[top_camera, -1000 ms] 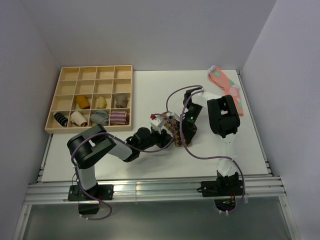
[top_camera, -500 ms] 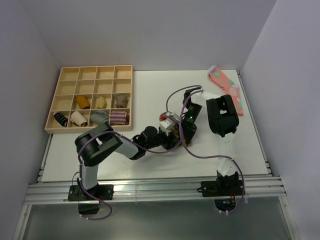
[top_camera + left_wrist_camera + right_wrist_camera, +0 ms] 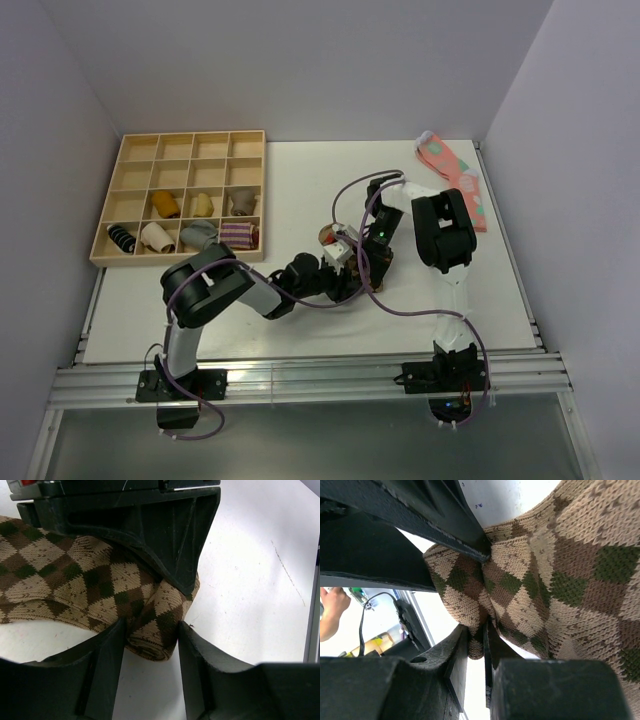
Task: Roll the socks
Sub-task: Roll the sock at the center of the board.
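At the far left of the white counter (image 3: 290, 185) sits a wooden tray (image 3: 195, 133) split into small compartments. Its two nearest rows hold rolled socks: a black striped one (image 3: 122, 238), a white one (image 3: 157, 236), a grey one (image 3: 200, 235) and a purple-striped one (image 3: 238, 236) in front, and a mustard one (image 3: 165, 204), a pale yellow one (image 3: 204, 204) and a grey-brown one (image 3: 240, 202) behind.

The left arm (image 3: 215, 290) stretches low across the counter from its base toward the middle. In its wrist view, the left hand (image 3: 151, 626) has a folded end of the socks (image 3: 75, 580) sitting between its fingers (image 3: 107, 665). The tan and brown diamond fabric fills the gap and touches both of them, and the hand is still closing on that fold.

The rest of the socks spreads away to the left in that view and lies flat on the counter. From above they lie near the middle of the counter, mostly hidden under the two hands.

The right arm (image 3: 445, 235) bends down from the right to the same spot. The right hand (image 3: 476, 630) has its fingers (image 3: 457, 655) nearly together, pinching a thin bunched edge of the socks between them. The two hands meet tip to tip over the fabric.

At the far right back corner lie pink socks (image 3: 455, 175), well apart from the hands.
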You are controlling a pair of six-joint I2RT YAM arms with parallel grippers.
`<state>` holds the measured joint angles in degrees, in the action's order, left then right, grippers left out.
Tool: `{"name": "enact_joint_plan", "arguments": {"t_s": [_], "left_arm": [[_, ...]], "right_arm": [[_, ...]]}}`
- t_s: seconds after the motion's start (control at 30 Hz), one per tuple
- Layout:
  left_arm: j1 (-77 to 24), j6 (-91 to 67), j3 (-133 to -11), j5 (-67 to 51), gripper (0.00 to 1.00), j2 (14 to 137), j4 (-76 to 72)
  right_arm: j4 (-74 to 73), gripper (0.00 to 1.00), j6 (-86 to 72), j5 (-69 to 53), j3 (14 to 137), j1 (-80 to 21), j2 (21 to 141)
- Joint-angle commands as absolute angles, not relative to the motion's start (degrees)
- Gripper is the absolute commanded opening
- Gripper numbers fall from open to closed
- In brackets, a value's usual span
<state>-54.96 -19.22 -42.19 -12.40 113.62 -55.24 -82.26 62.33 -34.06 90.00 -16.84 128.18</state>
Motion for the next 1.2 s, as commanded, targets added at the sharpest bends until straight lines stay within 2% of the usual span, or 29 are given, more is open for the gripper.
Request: {"name": "enact_joint_plan", "arguments": {"t_s": [0.0,0.13,0.27,0.4,0.6,0.7,1.17], "left_arm": [[-55.2,-19.42,-43.94,-13.89,0.5,115.57,-56.78],[-55.2,-21.35,-44.65,-14.5,0.39,116.98,-57.39],[-55.02,-24.07,-45.26,-16.08,0.16,118.65,-57.13],[-55.11,-27.33,-45.17,-17.58,0.01,118.83,-55.99],[-55.11,-33.57,-46.14,-18.72,0.0,119.53,-48.89],[-55.02,-35.5,-47.63,-18.2,0.0,119.62,-42.22],[-49.75,-43.68,-49.92,-22.67,0.0,118.74,-27.53]], "right_arm": [[-82.53,0.15,62.76,-29.09,91.49,-16.35,130.6],[-82.53,0.16,62.4,-29.18,91.67,-16.35,130.61],[-82.09,0.17,61.61,-29.53,91.67,-16.35,130.43],[-80.16,0.22,60.03,-29.88,91.23,-16.35,129.12],[-72.52,0.41,55.46,-30.06,87.64,-16.26,123.94],[-68.3,0.46,53.36,-30.76,85.53,-16.08,120.6],[-58.01,0.54,48.42,-39.55,84.12,-7.74,110.84]]}}
